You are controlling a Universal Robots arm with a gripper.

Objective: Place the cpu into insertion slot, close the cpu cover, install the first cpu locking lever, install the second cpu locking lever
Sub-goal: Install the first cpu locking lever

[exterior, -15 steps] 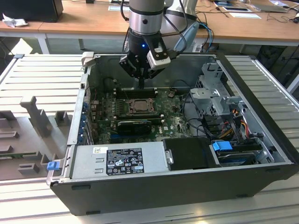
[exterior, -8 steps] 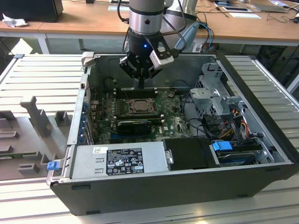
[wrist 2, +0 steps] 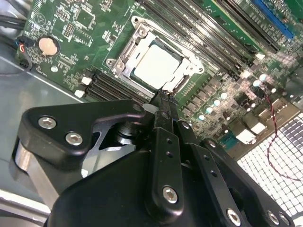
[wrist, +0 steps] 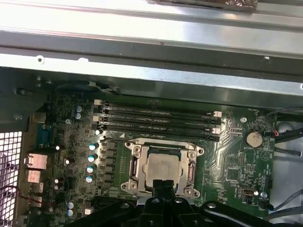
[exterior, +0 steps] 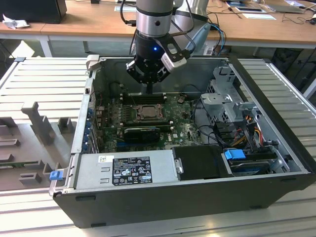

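Note:
The cpu [wrist 2: 156, 66] lies flat in the insertion slot [exterior: 146, 113] on the green motherboard, its silver-grey top up. The cpu cover [wrist 2: 133, 45] is a silvery frame lying down around the chip, and the chip shows through its window. In the first wrist view the cpu [wrist: 162, 166] sits inside the cpu cover [wrist: 136, 163]. My gripper [wrist 2: 164, 98] hangs a little above the board at the socket's edge. Its narrow black fingers are pressed together with nothing between them. In the exterior view the gripper [exterior: 149, 90] hovers inside the open case, just behind the socket.
Long black memory slots [wrist: 158, 120] run beside the socket. A black expansion card [exterior: 142, 133] lies in front of it. The case walls [exterior: 84, 113], a power supply [exterior: 126, 170], a drive cage [exterior: 229, 98] and cable bundles [exterior: 247, 126] ring the board.

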